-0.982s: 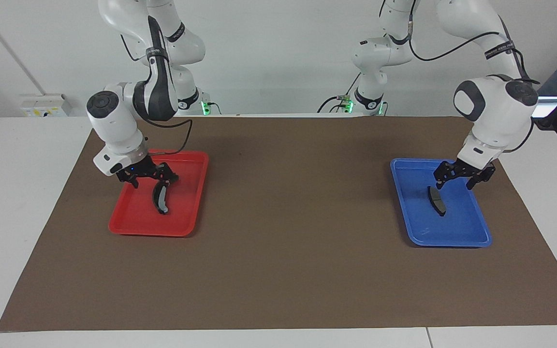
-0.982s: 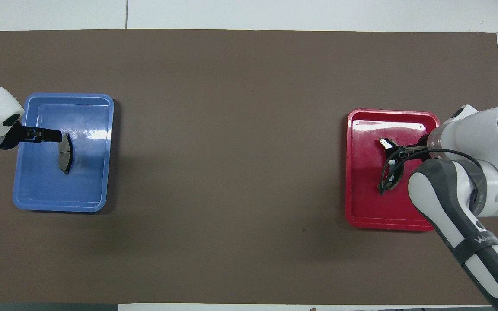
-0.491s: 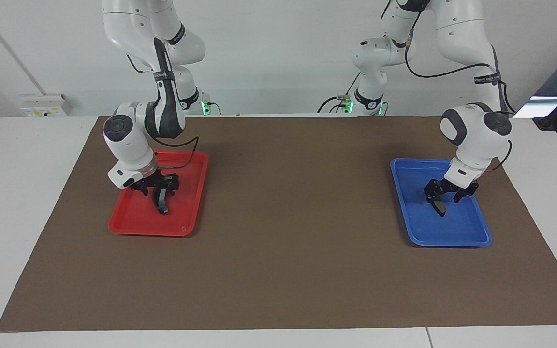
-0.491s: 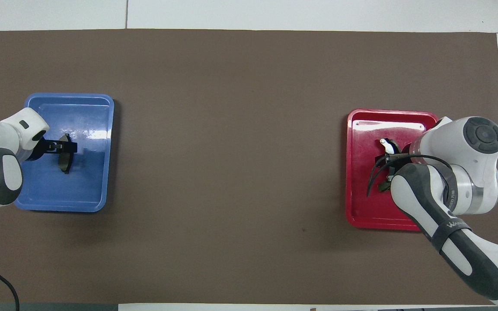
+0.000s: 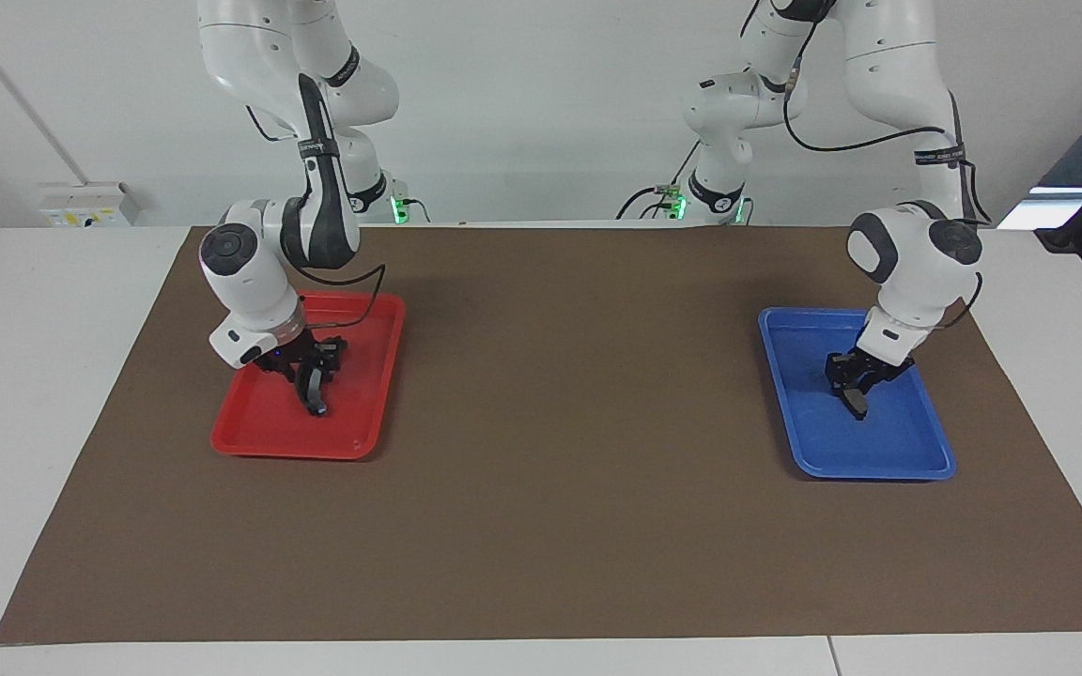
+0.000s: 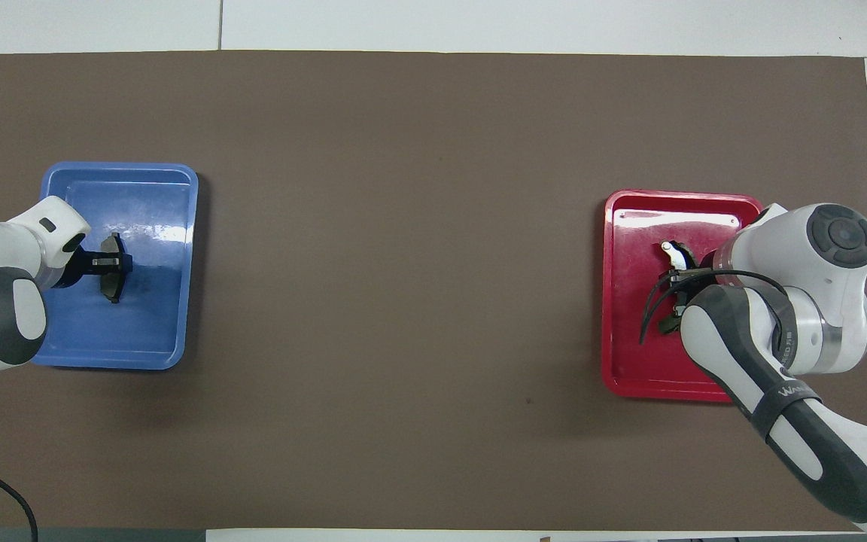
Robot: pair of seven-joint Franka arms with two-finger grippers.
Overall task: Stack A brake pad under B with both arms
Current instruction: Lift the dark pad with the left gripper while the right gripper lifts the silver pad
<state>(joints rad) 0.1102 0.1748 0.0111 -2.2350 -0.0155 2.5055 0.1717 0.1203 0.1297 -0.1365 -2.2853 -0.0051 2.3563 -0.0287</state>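
Left gripper (image 5: pixel 856 392): jaws closed on A brake pad (image 5: pixel 854 401), blue tray (image 5: pixel 917 460). Right gripper (image 5: pixel 313 374): jaws gripping B (image 5: pixel 316 399), red tray (image 5: pixel 250 437). Advice: lift both level, A placed first.

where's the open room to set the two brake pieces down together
The brown mat between the red tray and blue tray is bare. The trays are crowded: the right gripper is down on B, the left gripper down on the A brake pad.
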